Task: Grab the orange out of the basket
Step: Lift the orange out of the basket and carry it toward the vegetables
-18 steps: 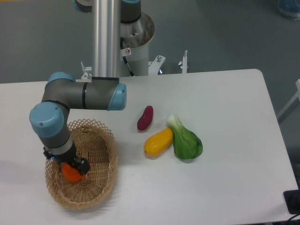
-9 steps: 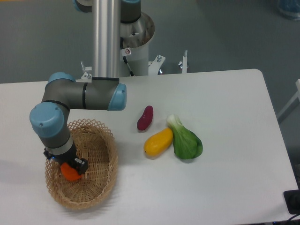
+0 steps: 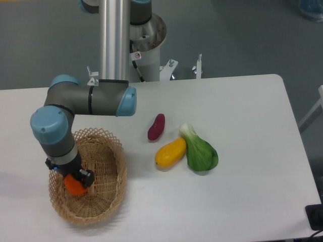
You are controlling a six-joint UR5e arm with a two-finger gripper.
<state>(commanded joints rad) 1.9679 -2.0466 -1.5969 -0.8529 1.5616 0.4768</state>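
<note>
The orange (image 3: 74,188) is a small bright-orange fruit inside the tan wicker basket (image 3: 108,191) at the table's front left. My gripper (image 3: 75,182) reaches straight down into the basket, its black fingers close around the orange's top. The gripper hides only the top of the fruit; most of it shows. The orange sits a little above the woven bottom, held between the fingers.
To the right of the basket lie a dark red sweet potato (image 3: 156,126), a yellow mango-like fruit (image 3: 170,153) and a green bok choy (image 3: 199,150). The arm's base column (image 3: 116,40) stands at the table's back edge.
The gripper with the orange has barely moved inside the basket. The elbow has risen a little. Nothing else moved.
</note>
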